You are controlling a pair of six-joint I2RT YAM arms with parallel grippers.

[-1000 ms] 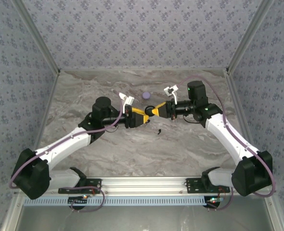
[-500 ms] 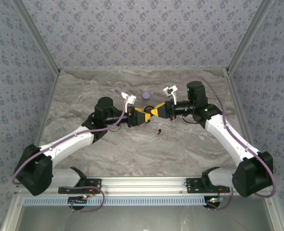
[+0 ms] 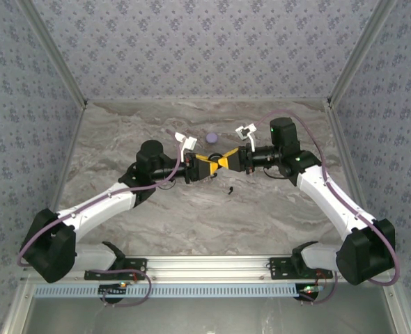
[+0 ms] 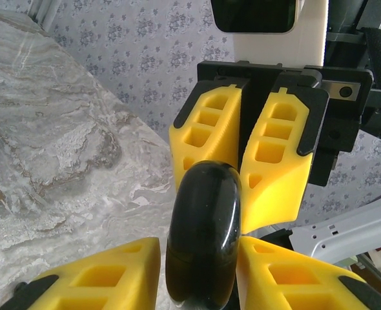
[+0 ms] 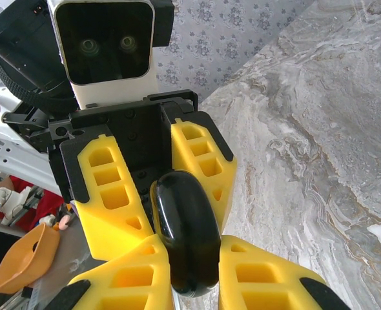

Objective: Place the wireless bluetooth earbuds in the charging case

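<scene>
Left gripper edged toward right gripper; only the right one pinches the black charging case. Uneven pull could slip its glossy shell.

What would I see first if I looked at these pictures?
Two robot arms meet nose to nose over the middle of the marble table. The right gripper pinches one shiny black case between yellow fingers, and the left gripper is still open around it. A tiny black earbud lies on the table just nearer the arm bases, and a lavender disc sits behind the grippers.
</scene>
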